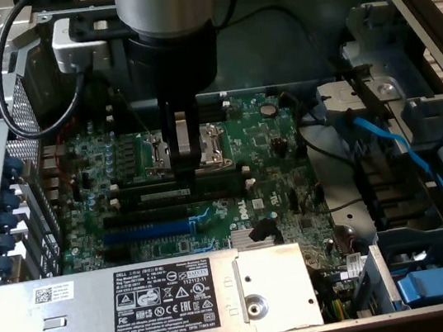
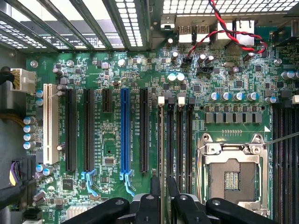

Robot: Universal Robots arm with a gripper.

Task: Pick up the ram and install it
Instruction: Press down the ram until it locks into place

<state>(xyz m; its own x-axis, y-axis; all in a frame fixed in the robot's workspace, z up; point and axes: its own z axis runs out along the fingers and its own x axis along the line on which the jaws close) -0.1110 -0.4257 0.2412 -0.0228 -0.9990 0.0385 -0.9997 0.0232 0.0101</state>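
The gripper [image 1: 184, 141] hangs low over the green motherboard [image 1: 269, 146], its fingers [image 2: 154, 198] parted around the ram [image 2: 161, 154] edge-on, the strip standing in the memory slot [image 2: 170, 140] beside the processor socket [image 2: 232, 179]; further out lie the blue slot [image 1: 148, 231], a blue cable [image 1: 398, 148] and the labelled metal cover [image 1: 162, 296]

You see a green motherboard [image 1: 260, 143] with a blue slot [image 2: 125, 135]; the grey power supply [image 1: 142, 307] sits beside the board.
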